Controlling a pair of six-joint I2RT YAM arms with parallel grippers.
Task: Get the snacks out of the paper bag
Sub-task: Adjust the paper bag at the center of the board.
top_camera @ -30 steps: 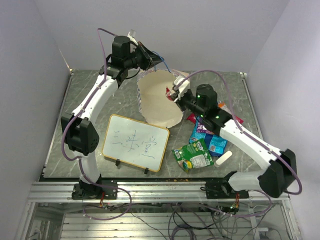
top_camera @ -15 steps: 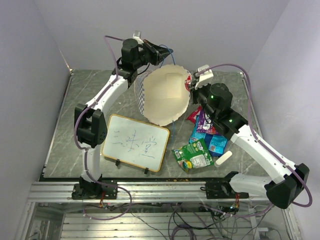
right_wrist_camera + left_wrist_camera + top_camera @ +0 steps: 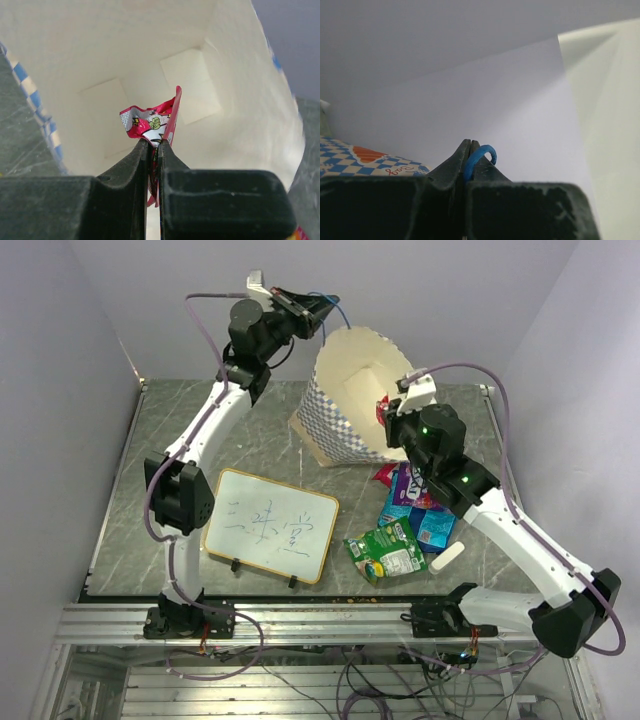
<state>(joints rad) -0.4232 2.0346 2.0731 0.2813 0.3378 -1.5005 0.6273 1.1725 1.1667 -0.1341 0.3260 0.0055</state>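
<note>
Lifted since half a second ago, the paper bag (image 3: 345,425) now stands taller, its chequered band facing the overhead view along with its gaping mouth. The left end effector (image 3: 316,312) has risen and swung right with it. Its fingers are pressed fully together on the blue cord handle (image 3: 481,154), which loops out just above the tips. The bag hangs partly from that cord, and its base appears to rest on the tabletop (image 3: 180,430).

The right end effector (image 3: 154,146) sits at the bag's mouth, closed tight on a red packet (image 3: 150,122), with the pale inside of the bag behind it. The packet is crumpled above the fingertips and pinched by a lower edge only.

It looks very light, thin and crinkly, with a glossy film that is likely slippery. A grip on a flat crimped seam would probably hold better than one on the puffed middle. The paper walls are soft and will buckle if brushed.

A green packet (image 3: 388,552) and a blue-teal packet (image 3: 418,520) already lie on the tabletop to the right of the whiteboard (image 3: 270,525).
</note>
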